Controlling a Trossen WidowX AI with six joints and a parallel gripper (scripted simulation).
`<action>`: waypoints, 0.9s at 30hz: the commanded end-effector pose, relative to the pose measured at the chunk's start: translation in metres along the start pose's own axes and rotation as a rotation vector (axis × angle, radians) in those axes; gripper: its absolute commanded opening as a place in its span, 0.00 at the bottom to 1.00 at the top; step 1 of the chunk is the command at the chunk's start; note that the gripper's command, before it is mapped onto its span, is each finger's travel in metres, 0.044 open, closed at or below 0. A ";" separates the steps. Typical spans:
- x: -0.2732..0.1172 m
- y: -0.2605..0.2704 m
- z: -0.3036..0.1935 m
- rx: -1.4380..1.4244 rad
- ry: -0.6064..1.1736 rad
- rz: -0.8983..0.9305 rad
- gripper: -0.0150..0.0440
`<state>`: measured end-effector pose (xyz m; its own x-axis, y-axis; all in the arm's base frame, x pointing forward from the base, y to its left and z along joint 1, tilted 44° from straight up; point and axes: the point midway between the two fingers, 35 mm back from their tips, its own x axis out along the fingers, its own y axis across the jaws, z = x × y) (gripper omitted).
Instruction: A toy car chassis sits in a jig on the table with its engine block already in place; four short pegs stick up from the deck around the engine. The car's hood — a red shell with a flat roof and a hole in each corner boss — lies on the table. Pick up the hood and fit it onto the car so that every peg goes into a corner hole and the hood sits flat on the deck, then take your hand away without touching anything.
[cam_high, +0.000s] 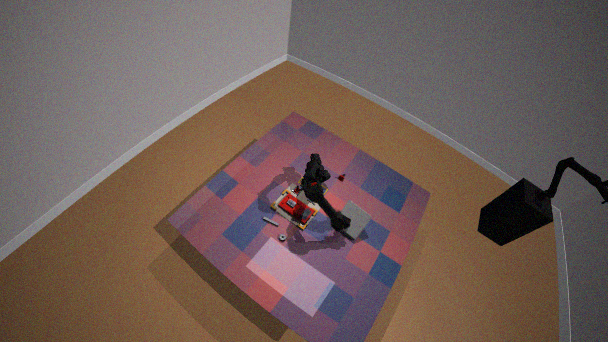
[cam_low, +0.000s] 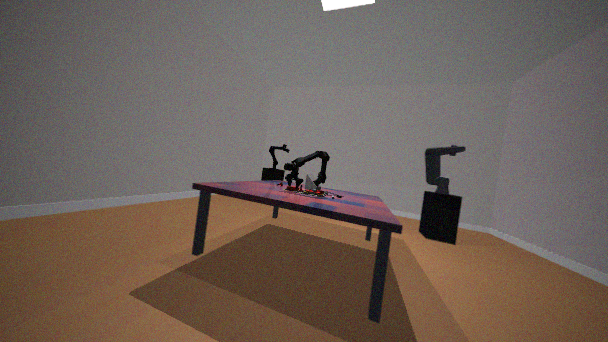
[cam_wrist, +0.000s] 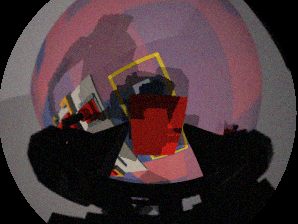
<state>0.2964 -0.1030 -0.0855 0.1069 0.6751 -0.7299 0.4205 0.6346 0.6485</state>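
Observation:
The red hood is at a yellow outline. My gripper has its fingers down on either side of the hood; contact cannot be told. In the top view the arm covers much of the hood. The red chassis sits in the pale jig beside the gripper, with the grey engine block on its deck. The pegs are too small to make out.
A grey panel stands near the arm's base. A grey rod and a small ring lie beside the jig. A small red piece lies beyond the hood. Other arms on black pedestals stand away from the table.

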 end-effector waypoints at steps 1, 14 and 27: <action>0.000 0.000 0.000 0.000 0.000 0.000 0.87; -0.002 0.000 0.000 0.000 0.000 -0.001 0.62; -0.034 -0.001 0.000 0.001 -0.001 -0.002 0.25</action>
<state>0.2922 -0.1178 -0.0682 0.1031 0.6799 -0.7260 0.4266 0.6291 0.6498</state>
